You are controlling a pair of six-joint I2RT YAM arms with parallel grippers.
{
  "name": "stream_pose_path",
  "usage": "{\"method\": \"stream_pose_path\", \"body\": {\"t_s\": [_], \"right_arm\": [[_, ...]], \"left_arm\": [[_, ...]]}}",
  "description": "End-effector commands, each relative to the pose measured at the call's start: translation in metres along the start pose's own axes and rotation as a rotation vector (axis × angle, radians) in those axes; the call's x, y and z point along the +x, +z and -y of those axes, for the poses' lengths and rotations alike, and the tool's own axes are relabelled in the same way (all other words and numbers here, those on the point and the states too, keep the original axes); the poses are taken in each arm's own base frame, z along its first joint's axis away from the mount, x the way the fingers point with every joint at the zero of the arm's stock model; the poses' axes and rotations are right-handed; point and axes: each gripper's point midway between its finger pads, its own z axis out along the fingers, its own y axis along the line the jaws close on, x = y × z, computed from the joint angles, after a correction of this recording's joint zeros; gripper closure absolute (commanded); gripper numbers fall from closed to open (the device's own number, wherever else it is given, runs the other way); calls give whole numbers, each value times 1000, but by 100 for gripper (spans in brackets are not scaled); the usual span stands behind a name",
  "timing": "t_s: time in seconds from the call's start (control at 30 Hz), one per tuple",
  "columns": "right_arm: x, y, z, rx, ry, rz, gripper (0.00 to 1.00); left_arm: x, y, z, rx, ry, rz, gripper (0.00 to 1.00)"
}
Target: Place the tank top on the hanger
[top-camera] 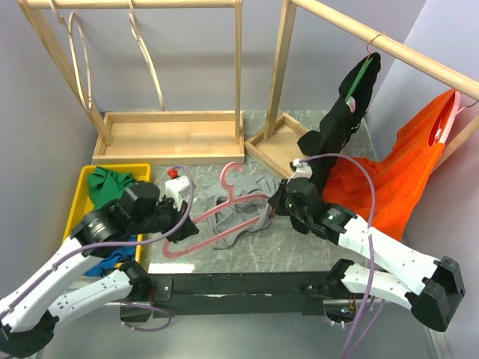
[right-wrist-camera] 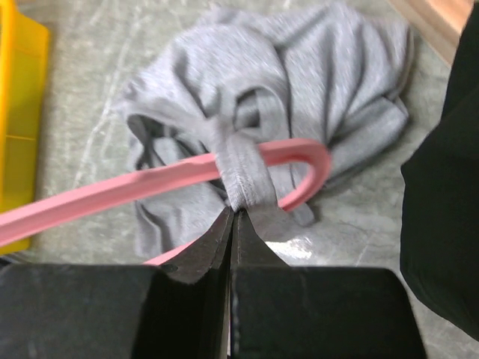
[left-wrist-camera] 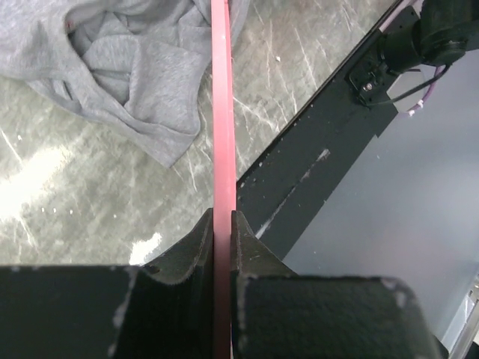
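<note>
Tugging sideways could slip the tank top [right-wrist-camera: 322, 82] strap off the hanger [right-wrist-camera: 112, 193] at its rounded end; right pincer [right-wrist-camera: 233, 218] is pinched tight on that strap, left pincer [left-wrist-camera: 222, 224] clamped on the hanger bar.

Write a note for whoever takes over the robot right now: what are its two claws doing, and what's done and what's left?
Left gripper: shut on the pink plastic clothes hanger, gripping its thin bar.
Right gripper: shut on one strap of the grey soft-knit tank top.
The top lies crumpled on the marbled grey table, hanger across it.
Done: that strap loops over one hanger end.
Left: the other strap, it seems, then straightening the top.
</note>
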Motion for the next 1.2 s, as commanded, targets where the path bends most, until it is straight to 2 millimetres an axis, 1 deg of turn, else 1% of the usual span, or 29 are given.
{"method": "stream_pose_path", "body": {"t_s": [0.0, 0.03, 0.07, 0.13, 0.17, 0.23, 0.27, 0.3, 0.33, 0.37, 0.4, 0.43, 0.47, 0.5, 0.53, 0.6, 0.63, 0.67, 0.73, 0.8, 0.83, 0.87, 0.9, 0.93, 1.0, 1.03, 1.1, 1.17], "right_arm": [[-31, -10, -21, -41, -16, 57, 100], [-32, -10, -22, -42, -23, 55, 100], [-34, -11, -24, -44, -26, 55, 100], [-39, -11, -26, -43, -30, 61, 100], [-40, -12, -28, -46, -32, 63, 100], [-43, -12, -30, -50, -34, 63, 100], [-45, -13, -33, -58, -38, 61, 100], [-44, -12, -32, -53, -43, 54, 100], [-44, -12, -33, -52, -48, 51, 100], [-44, -12, -33, -50, -50, 51, 100], [-44, -12, -32, -46, -54, 49, 100], [-45, -12, -33, -47, -58, 51, 100], [-45, -13, -33, -48, -61, 50, 100], [-44, -13, -31, -42, -65, 44, 100], [-45, -14, -32, -44, -66, 44, 100], [-45, -15, -34, -58, -66, 42, 100], [-45, -16, -35, -63, -66, 44, 100], [-47, -18, -38, -71, -65, 48, 100], [-49, -20, -41, -83, -67, 48, 100], [-53, -22, -45, -97, -71, 56, 100], [-54, -22, -46, -98, -73, 56, 100], [-57, -23, -48, -102, -73, 60, 100], [-58, -24, -50, -109, -80, 63, 100], [-60, -24, -52, -112, -81, 65, 100], [-63, -24, -52, -106, -85, 71, 98], [-65, -25, -52, -102, -86, 76, 96], [-67, -25, -53, -101, -96, 83, 93], [-70, -25, -54, -103, -97, 92, 86]], "left_arm": [[-35, 10, 12, 37, 53, 105, 99], [-40, 11, 11, 25, 48, 128, 99], [-47, 14, 16, 48, 60, 159, 99], [-51, 19, 19, 55, 56, 180, 99], [-48, 26, 18, 55, 61, 175, 99], [-53, 35, 17, 50, 66, 207, 99], [-48, 43, 16, 48, 65, 197, 99], [-54, 46, 19, 61, 67, 229, 99], [-53, 49, 18, 62, 69, 238, 99], [-49, 53, 15, 50, 64, 241, 99], [-50, 55, 14, 52, 59, 257, 99], [-57, 55, 17, 61, 57, 297, 99], [-52, 59, 9, 38, 44, 314, 99], [-52, 61, 9, 43, 30, 331, 99], [-51, 65, 8, 56, 26, 356, 99], [-50, 68, 4, 47, -4, 387, 99], [-44, 73, 2, 51, -3, 383, 99], [-46, 74, 3, 61, -2, 403, 99], [-44, 77, 5, 75, 1, 412, 99], [-41, 82, 7, 98, 13, 423, 99], [-35, 85, 5, 95, 13, 413, 99], [-41, 83, 9, 115, 20, 450, 99], [-43, 83, 9, 116, 22, 460, 99], [-40, 85, 6, 108, 20, 464, 99], [-42, 85, 8, 116, 33, 481, 99], [-40, 86, 5, 104, 32, 482, 99], [-41, 87, 5, 107, 37, 488, 99], [-40, 90, 6, 115, 40, 486, 99]]}}
